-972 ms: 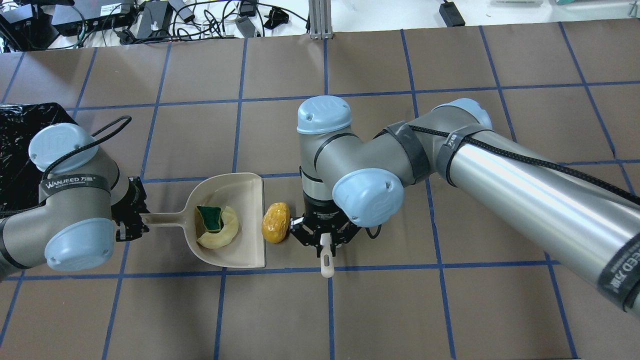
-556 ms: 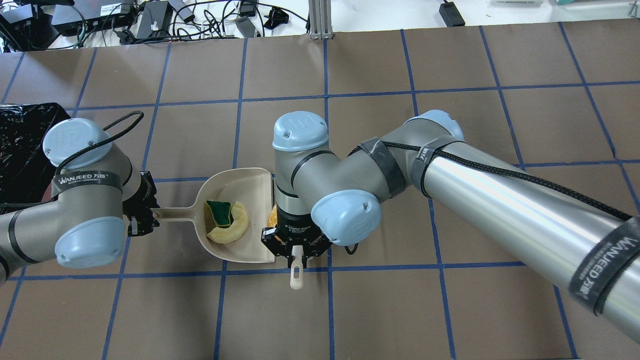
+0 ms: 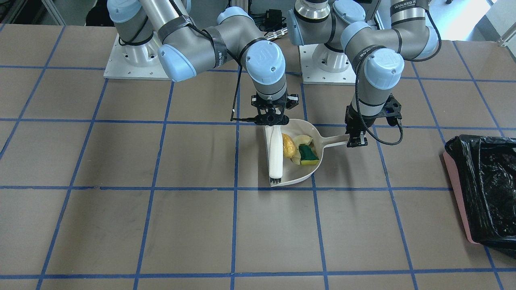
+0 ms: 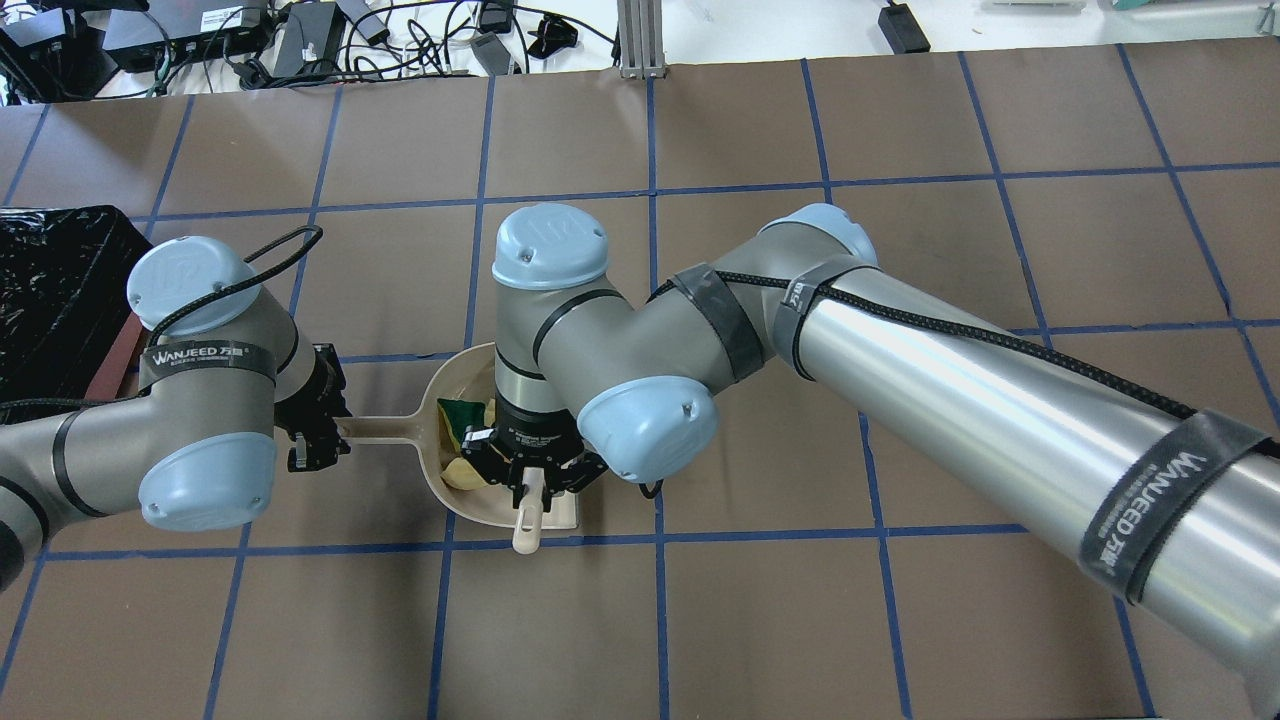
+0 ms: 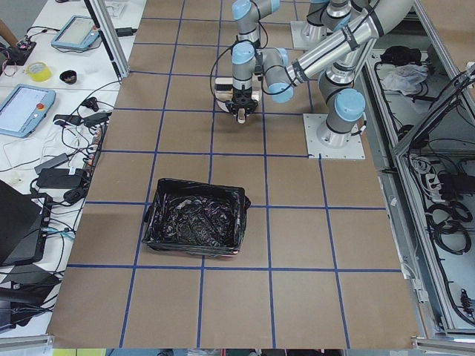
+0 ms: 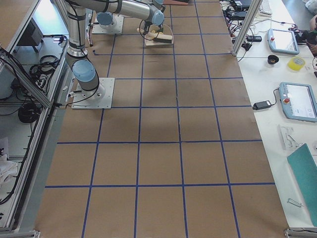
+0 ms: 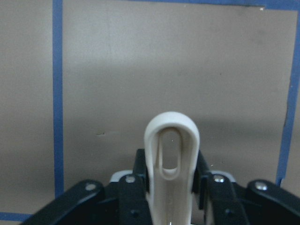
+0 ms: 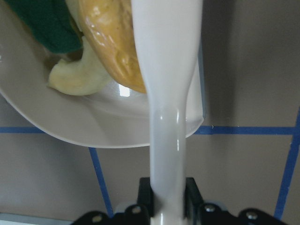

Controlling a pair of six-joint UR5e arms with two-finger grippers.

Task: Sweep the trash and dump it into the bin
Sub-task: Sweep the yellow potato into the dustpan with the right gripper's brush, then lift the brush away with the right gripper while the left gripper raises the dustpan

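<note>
The beige dustpan (image 3: 300, 176) lies mid-table, and my left gripper (image 3: 356, 139) is shut on its handle (image 4: 385, 429), whose loop end (image 7: 171, 154) shows in the left wrist view. My right gripper (image 3: 272, 121) is shut on a white brush (image 3: 275, 155) that stands across the pan's mouth. All three pieces of trash lie inside the pan behind the brush: the amber oval (image 8: 110, 33), the pale yellow crescent (image 8: 77, 77) and the green-and-yellow sponge wedge (image 3: 308, 155). The pink bin (image 3: 457, 193) with its black bag (image 5: 197, 219) stands at the table end on my left, apart from the pan.
The brown table carries a grid of blue tape. Cables and power bricks lie beyond its far edge (image 4: 300, 40). Side tables with tablets (image 6: 297, 99) stand along the operators' side.
My right gripper has swept the brush toward the dustpan and pushed the amber oval inside. My left gripper has slid the dustpan toward the brush.
</note>
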